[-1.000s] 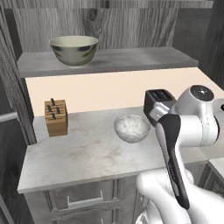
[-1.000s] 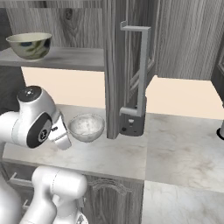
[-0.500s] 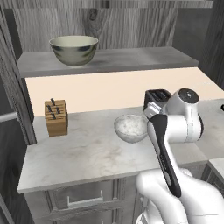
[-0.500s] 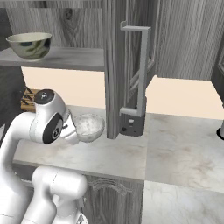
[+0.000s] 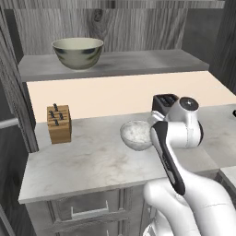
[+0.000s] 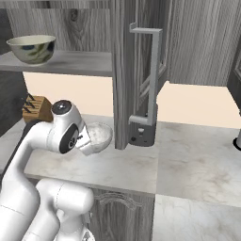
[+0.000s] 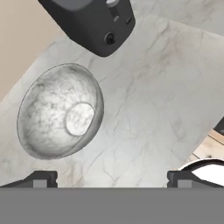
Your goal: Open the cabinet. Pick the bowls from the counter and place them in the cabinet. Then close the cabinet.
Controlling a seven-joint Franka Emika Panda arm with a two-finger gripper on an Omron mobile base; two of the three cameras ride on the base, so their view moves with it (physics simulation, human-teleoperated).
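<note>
The white-grey marbled bowl (image 5: 136, 134) sits upright on the marble counter (image 5: 87, 159), just in front of a black toaster. In the hand view this bowl (image 7: 59, 111) lies up and to the left of my gripper (image 7: 112, 179), whose fingertips (image 7: 41, 178) stand wide apart and open, with only bare counter between them. The hand hangs just above the counter, close beside the bowl (image 6: 100, 136) on its near side. The beige-olive bowl (image 5: 77, 51) rests on the grey shelf (image 5: 138, 62) of the open cabinet. One cabinet door (image 6: 141, 70) is swung out toward me, edge-on.
A black toaster (image 7: 94, 22) stands right behind the marbled bowl. At the counter's left is a wooden knife block (image 5: 59, 123). The open door's bar handle (image 6: 154, 75) hangs just right of the bowl. Grey drawer fronts (image 5: 83, 209) run below the counter edge.
The arm has swung left and down toward the marbled bowl on the counter. The gripper has stayed open. Neither bowl has moved.
</note>
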